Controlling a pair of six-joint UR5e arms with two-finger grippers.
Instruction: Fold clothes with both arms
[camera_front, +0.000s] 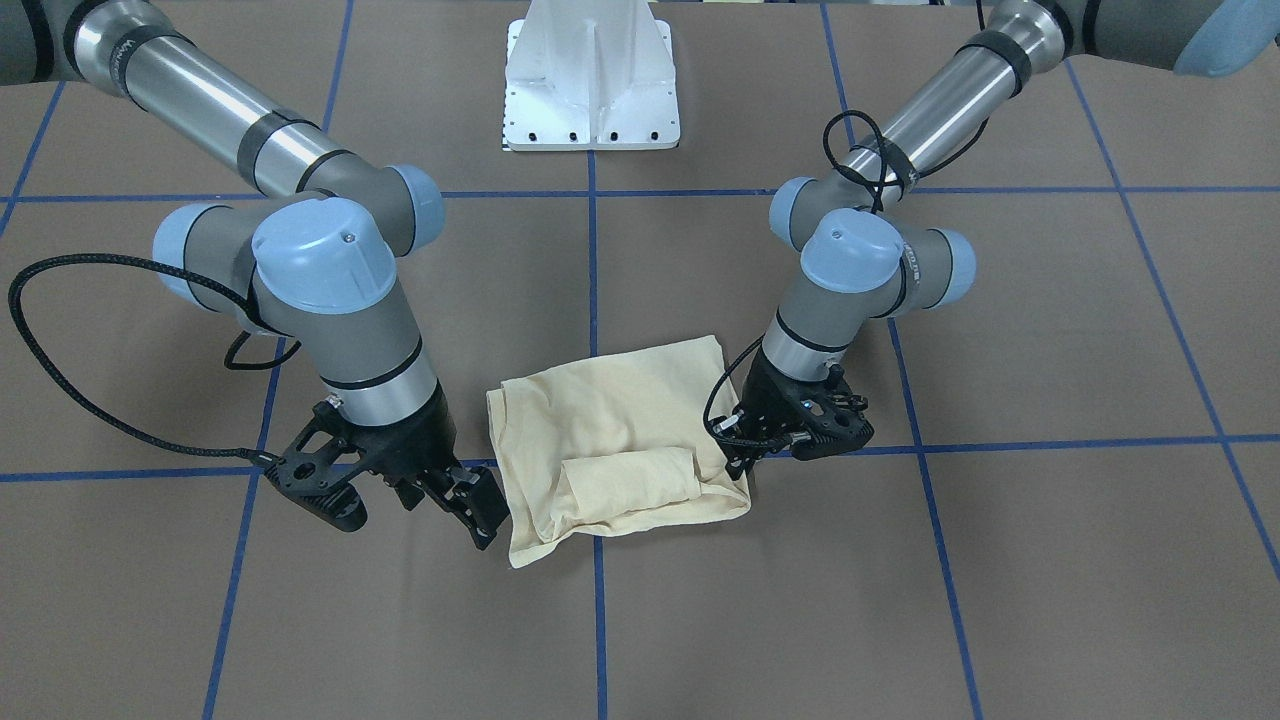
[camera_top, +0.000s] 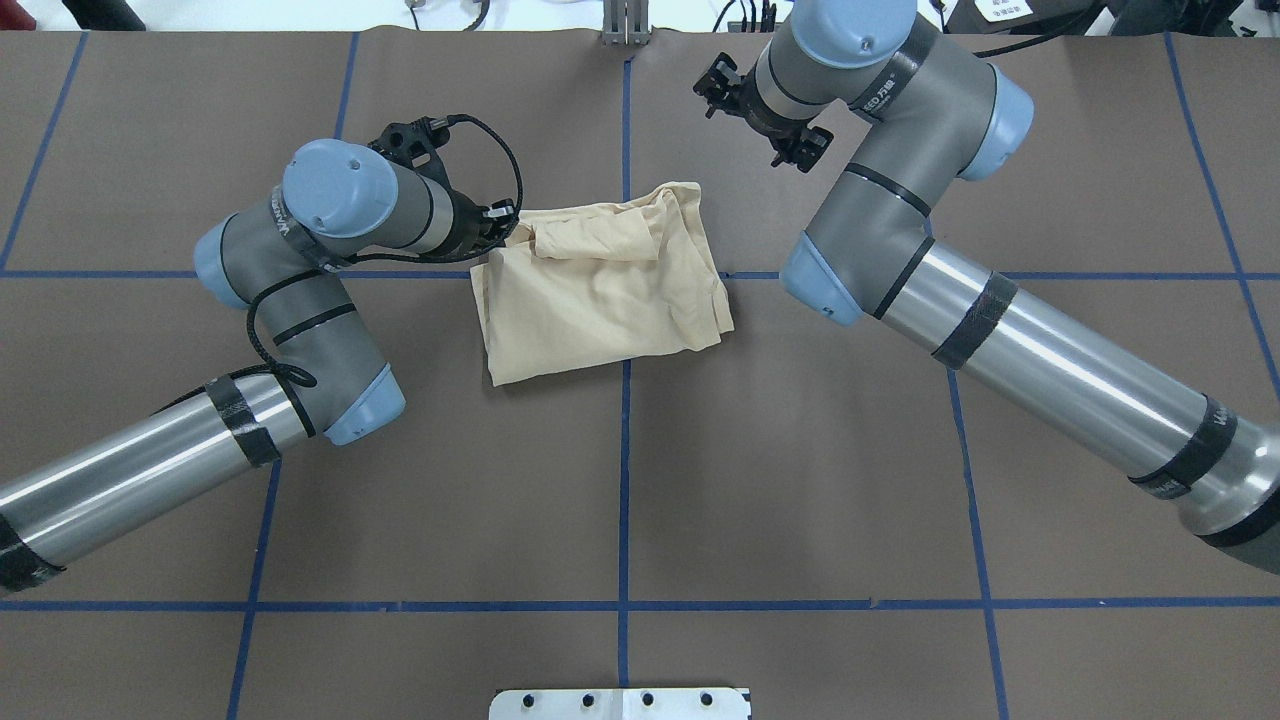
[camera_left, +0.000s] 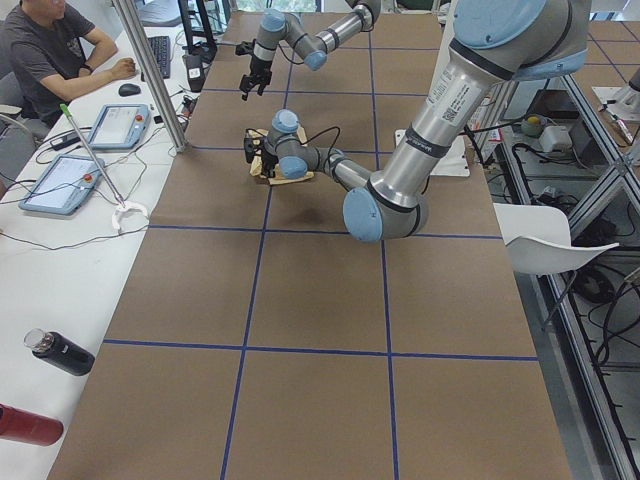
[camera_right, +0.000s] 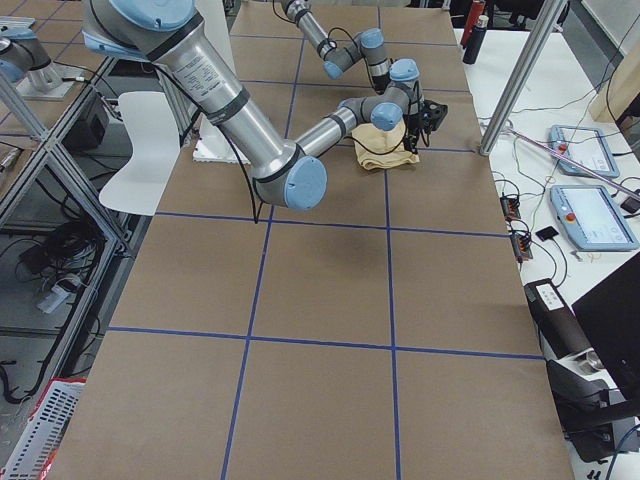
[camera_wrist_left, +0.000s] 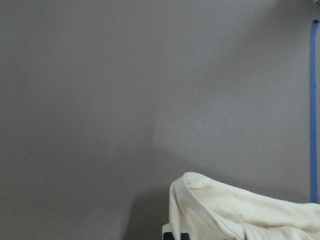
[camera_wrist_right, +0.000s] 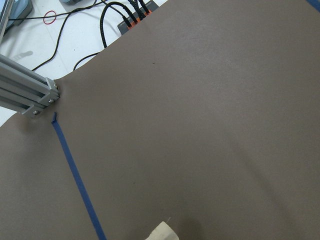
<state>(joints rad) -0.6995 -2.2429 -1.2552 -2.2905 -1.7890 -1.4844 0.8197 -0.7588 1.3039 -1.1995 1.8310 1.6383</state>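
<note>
T-shirt (camera_front: 610, 420) lies mid-frame on the counter (camera_front: 1000, 560), a compact cream bundle with a sleeve roll on top. Left gripper (camera_front: 745, 462) sits low against the bundle's lower-right corner; jaws hidden, cannot tell whether they pinch cloth. Right gripper (camera_front: 470, 505) hangs off the lower-left edge, jaws apparently parted and empty. Judgement: last fold or tidy-up. To do it well, pinch all layers at matching corners, lift together and stay low, so the roll keeps its place.

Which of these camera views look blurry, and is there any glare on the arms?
Left wrist view: soft and dim, the shirt edge blurred. Right wrist view: sharper, evenly lit. Front-facing view: crisp, with bright glare streaks on the right arm and left arm tubes.
</note>
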